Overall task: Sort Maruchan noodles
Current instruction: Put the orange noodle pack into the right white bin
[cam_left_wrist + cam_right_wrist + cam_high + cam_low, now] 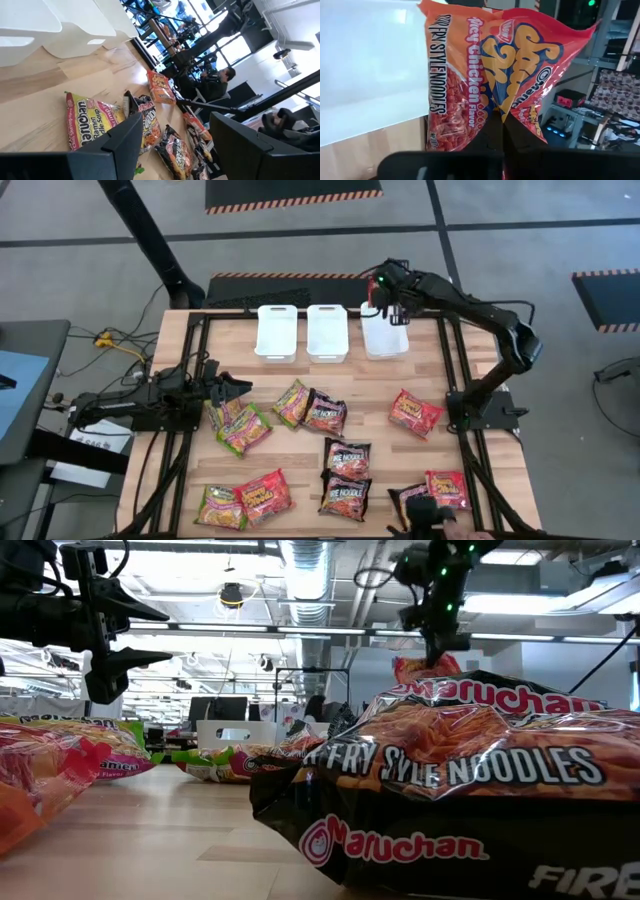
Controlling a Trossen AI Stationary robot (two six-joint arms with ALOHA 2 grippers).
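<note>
My right gripper [385, 302] is shut on a red-orange Maruchan noodle packet [490, 65] above the rightmost white bin [385, 342] at the far side. In the low view the packet [425, 668] hangs under the gripper [440, 638]. Other packets lie flat on the table: green-yellow [243, 428], dark [325, 412] and red-orange [415, 413]. My left gripper [235, 388] stands open and level at the left, well above the table, near the green-yellow packets; its fingers [125, 140] have nothing between them. My right gripper pinches the packet between its two shut fingers at one edge [501, 116], about midway along it, where the wrapper creases into a V. The fingers slant downward from the table's right. The packet is lifted clear and hangs over the bin.
Two more white bins [327, 332] [277, 332] stand beside the right one at the far edge. A dark packet [440, 790] lies close before the low camera. Black frame rails [190, 380] run along the table's sides. People and desks show beyond the table.
</note>
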